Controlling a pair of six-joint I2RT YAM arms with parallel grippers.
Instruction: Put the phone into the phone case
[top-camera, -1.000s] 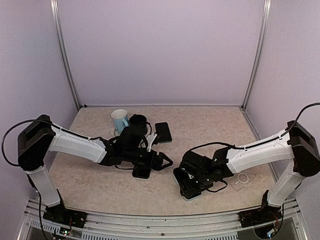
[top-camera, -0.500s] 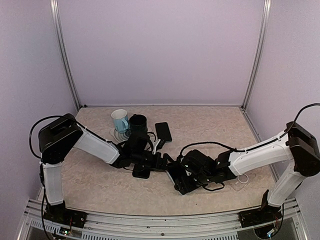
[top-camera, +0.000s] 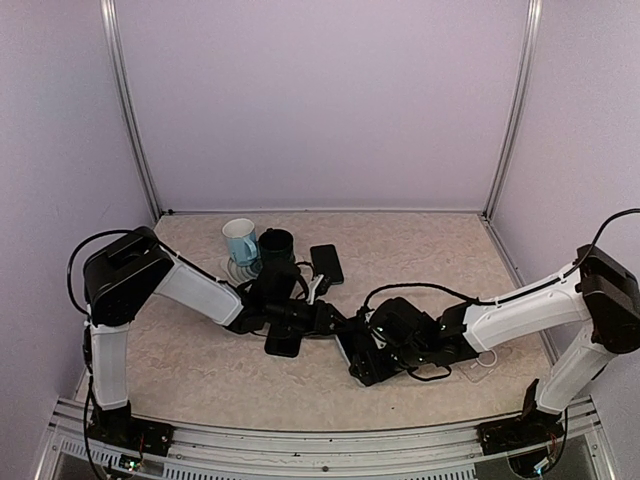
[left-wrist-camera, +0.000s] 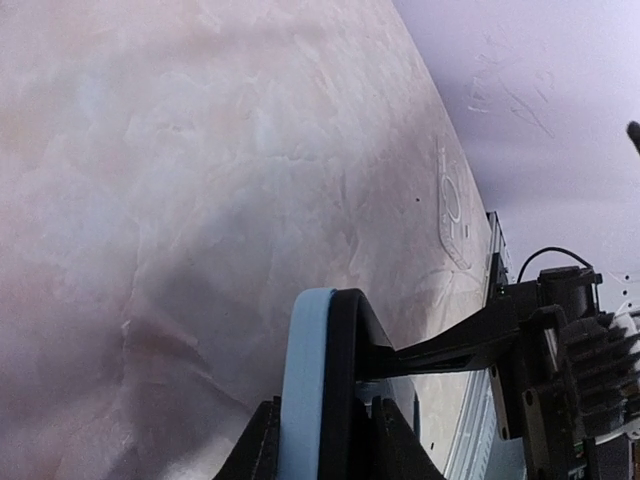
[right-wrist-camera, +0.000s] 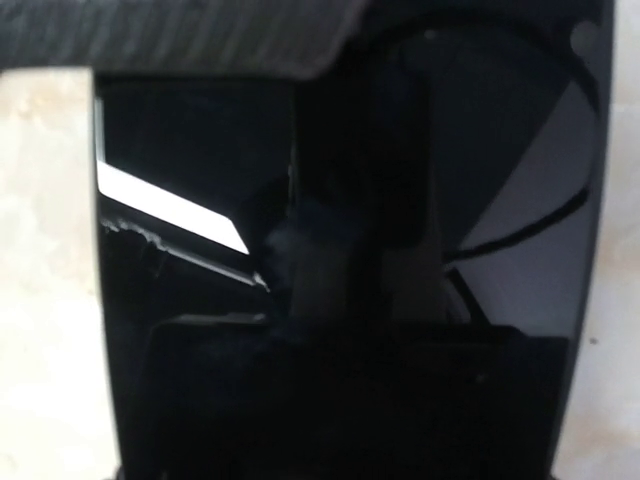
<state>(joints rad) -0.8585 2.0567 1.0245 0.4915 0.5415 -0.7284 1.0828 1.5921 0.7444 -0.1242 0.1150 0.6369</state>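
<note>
Clamping one blue phone case (left-wrist-camera: 303, 380), left hand (left-wrist-camera: 322, 435) lies near two mugs (top-camera: 240, 240) (top-camera: 277, 246).

Two arms (top-camera: 200, 292), two mugs (top-camera: 239, 240), three dark phone-like slabs (top-camera: 326, 264), one clear case (top-camera: 480, 366)

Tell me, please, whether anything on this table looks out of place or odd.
Nothing looks spilled or broken. One oddity: what seems a clear plastic phone case lies alone near the right edge of the table, while the left gripper clamps a thin black-and-pale-blue slab edge-on mid-table.
</note>
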